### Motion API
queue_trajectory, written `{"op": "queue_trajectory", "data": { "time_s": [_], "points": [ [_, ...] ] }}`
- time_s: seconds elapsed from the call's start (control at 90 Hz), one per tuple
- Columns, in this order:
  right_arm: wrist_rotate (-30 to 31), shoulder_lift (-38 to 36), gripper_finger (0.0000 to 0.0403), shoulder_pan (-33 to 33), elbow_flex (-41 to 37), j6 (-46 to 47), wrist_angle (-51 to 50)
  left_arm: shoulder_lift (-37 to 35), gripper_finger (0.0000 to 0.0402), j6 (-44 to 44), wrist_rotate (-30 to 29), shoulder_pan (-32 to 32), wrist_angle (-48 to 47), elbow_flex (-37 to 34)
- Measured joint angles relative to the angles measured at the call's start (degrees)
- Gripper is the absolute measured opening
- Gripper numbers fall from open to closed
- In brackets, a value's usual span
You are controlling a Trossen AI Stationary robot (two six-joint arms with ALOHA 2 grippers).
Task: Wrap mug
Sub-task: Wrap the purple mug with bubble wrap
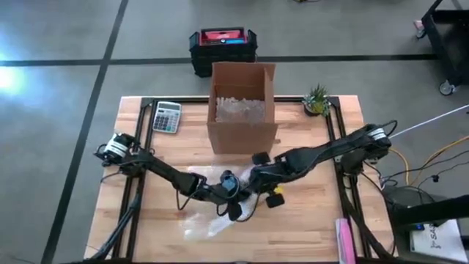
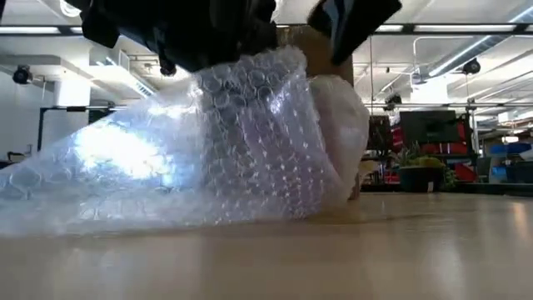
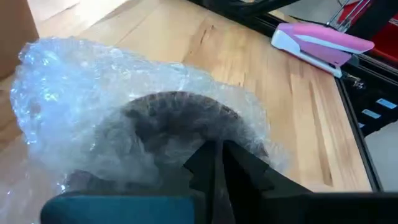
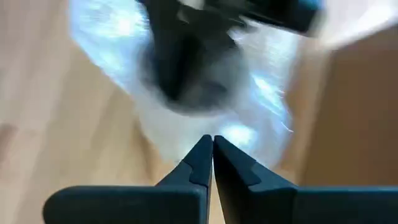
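I see the left (image 1: 233,213) claw pinched on the bubble wrap (image 2: 208,142) covering the mug (image 3: 177,121); the cardboard box (image 1: 242,106) stands just behind.

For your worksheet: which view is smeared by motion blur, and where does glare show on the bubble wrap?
Right wrist view: bubble wrap smeared, only the fingers sharp. Low view: bright glare on the wrap's left side. Left wrist view: sharp, mug dim through plastic.

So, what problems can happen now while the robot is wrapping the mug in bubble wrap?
The bubble wrap lies only loosely over the dark mug, so it may spring open if a grip lets go. The left gripper looks pinched on thin film, which could slip or tear. The cardboard box stands close behind and could be bumped.
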Motion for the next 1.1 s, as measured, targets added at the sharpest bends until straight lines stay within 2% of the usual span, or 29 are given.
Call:
{"op": "queue_trajectory", "data": {
  "time_s": [0.122,0.333,0.4,0.533,0.756,1.0,1.1],
  "points": [
    [3.8,-0.6,0.0000,-1.8,-5.2,0.1,3.3,-0.1,0.0020,0.7,0.0,0.0,0.4,-0.1],
    [3.5,-0.4,0.0000,-2.4,-10.7,-4.4,22.3,-0.2,0.0020,0.8,0.0,0.0,0.7,-0.1],
    [0.4,-0.4,0.0000,-2.4,-10.9,-4.6,25.8,-0.2,0.0020,0.8,0.0,0.0,0.9,-0.1],
    [-4.9,0.4,0.0000,-2.2,-11.4,-3.4,26.6,-0.2,0.0020,0.8,0.1,0.2,1.0,-0.1],
    [-5.0,4.3,0.0000,-0.9,-12.2,-2.9,26.1,-0.9,0.0020,0.4,0.0,0.5,1.2,-0.1],
    [-5.4,5.3,0.0000,0.0,-12.4,-3.0,25.4,-8.8,0.0020,1.0,-0.2,0.4,-4.1,-0.1],
    [-5.3,5.3,0.0000,0.0,-12.4,-3.5,25.3,-9.5,0.0020,2.3,-1.6,1.1,-6.1,-0.1]
  ]
}}
